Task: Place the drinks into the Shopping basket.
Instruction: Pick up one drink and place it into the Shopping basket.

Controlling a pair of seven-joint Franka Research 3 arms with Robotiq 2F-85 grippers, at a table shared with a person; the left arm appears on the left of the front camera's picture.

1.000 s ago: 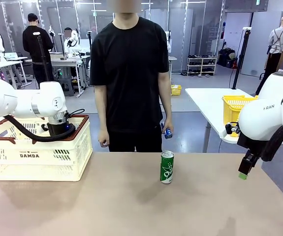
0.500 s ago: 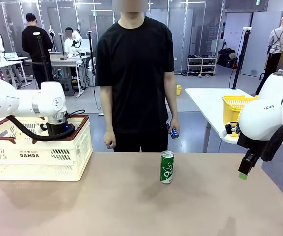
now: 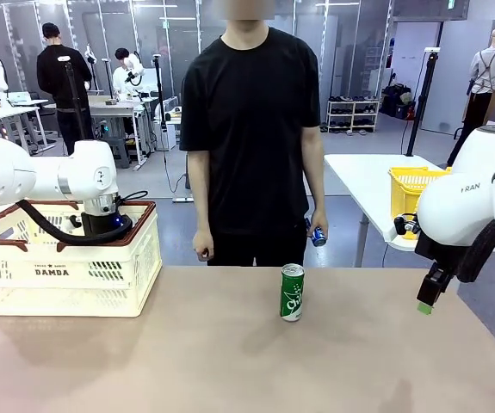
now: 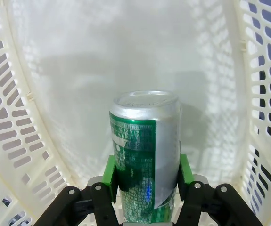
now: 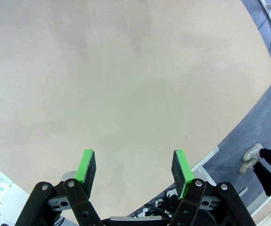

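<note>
Three cans: the basket can (image 4: 144, 150), the table can (image 3: 292, 292) and the blue can (image 3: 318, 237)
Basket (image 3: 66, 275): cream-white with a brown rim, on the table (image 3: 230, 361) at its far left
Left arm (image 3: 83, 181): bends down from above into the basket, with the wrist at about rim height
Left claw (image 4: 147, 174): the green pads (image 4: 110, 174) stand close against both sides of the basket can; whether they press it or are just off it, I cannot tell
Basket can: green and silver, inside the basket between the slotted walls (image 4: 22, 117), over the white floor; whether it rests on the floor, I cannot tell
Table can: green, upright, alone near the far edge of the table, a little right of the middle, well apart from the basket
Blue can: tilted, in the person's hand (image 3: 319, 222) on the right, held low beside the hip, beyond the far edge of the table
Other hand (image 3: 202, 251): hangs at the person's side, above the far edge
Right claw (image 5: 133, 169): wide, with nothing between its pads, above the bare right part of the table, well to the right of the table can
</note>
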